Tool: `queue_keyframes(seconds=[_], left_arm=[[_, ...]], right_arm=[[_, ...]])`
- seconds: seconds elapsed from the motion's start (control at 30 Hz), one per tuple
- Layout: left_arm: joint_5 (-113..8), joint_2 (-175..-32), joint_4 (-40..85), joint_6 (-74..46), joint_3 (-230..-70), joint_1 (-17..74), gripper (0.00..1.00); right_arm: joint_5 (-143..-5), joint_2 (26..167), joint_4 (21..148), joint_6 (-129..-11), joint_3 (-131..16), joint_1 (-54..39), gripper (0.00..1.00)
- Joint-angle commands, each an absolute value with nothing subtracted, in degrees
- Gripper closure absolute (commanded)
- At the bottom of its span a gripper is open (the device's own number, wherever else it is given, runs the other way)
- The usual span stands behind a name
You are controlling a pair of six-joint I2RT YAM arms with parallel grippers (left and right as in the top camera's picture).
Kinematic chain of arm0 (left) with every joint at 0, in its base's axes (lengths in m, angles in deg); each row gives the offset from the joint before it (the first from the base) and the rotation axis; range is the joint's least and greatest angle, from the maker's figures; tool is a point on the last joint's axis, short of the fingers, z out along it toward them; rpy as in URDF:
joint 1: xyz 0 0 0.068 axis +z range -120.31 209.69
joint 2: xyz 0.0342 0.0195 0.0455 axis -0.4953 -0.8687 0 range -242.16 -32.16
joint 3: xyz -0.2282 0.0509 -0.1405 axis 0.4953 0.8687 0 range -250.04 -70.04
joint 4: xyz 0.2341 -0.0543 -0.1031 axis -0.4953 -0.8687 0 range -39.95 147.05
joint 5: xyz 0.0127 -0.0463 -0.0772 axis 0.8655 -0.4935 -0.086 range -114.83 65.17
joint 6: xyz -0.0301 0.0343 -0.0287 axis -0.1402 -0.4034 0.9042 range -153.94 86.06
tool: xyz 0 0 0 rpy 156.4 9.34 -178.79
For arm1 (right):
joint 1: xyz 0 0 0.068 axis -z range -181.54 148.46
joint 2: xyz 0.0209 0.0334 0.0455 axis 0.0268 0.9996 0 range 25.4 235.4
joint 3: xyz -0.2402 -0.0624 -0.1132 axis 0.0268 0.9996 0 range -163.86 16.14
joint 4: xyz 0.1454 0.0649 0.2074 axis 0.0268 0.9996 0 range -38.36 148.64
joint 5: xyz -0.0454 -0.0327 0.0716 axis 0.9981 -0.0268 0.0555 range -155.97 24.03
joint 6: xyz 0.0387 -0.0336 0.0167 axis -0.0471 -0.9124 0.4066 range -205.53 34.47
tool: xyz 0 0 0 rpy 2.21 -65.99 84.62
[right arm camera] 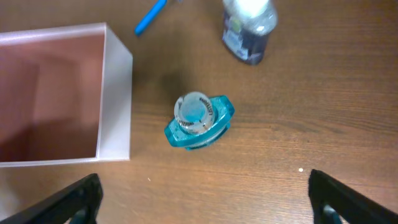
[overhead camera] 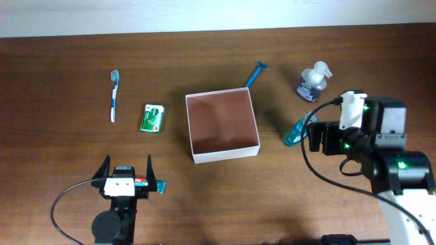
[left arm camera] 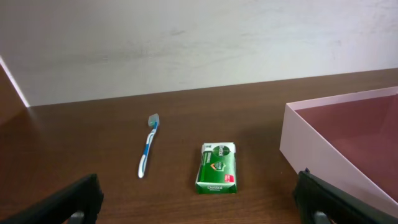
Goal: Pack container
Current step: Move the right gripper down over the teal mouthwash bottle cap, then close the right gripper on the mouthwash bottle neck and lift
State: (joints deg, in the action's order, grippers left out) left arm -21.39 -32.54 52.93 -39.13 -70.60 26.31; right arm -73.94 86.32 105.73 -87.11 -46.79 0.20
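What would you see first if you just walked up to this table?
The big white box with a reddish-brown floor sits in the middle of the table, and it is empty. A bright teal bottle sits just right of it, and a blue toothbrush and green packet lie to its left.

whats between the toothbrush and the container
The green packet lies flat between the toothbrush and the container, touching neither. The overhead view shows this, and so does the left wrist view.

Even bright light, soft shadows; overhead sharp; right wrist view slightly blurred.
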Motion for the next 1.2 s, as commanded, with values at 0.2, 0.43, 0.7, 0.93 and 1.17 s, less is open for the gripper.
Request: queue_keyframes(seconds=[0.2, 0.43, 0.7, 0.93, 1.17], left_arm=[[-20.9, -32.6, 52.5, -40.3, -70.6, 26.1, 0.01], [-20.9, -32.6, 52.5, -40.3, -70.6, 26.1, 0.01], [-20.9, -32.6, 52.5, -40.3, -70.6, 26.1, 0.01], [-20.9, -32.6, 52.5, -40.3, -70.6, 26.1, 0.01], [-20.9, -32.6, 52.5, -40.3, -70.6, 26.1, 0.01]], right_arm=[[-73.0, 94.3, 104.7, -90.0, -48.3, -4.8, 0.18], [-65.3, 97.6, 101.5, -89.8, -48.3, -7.7, 0.29], [-65.2, 99.5, 97.7, -89.8, -48.3, -7.5, 0.32], [-65.2, 103.8, 96.5, -89.8, -48.3, -7.5, 0.47], [-65.2, 104.7, 95.5, -89.8, -48.3, -7.5, 0.57]])
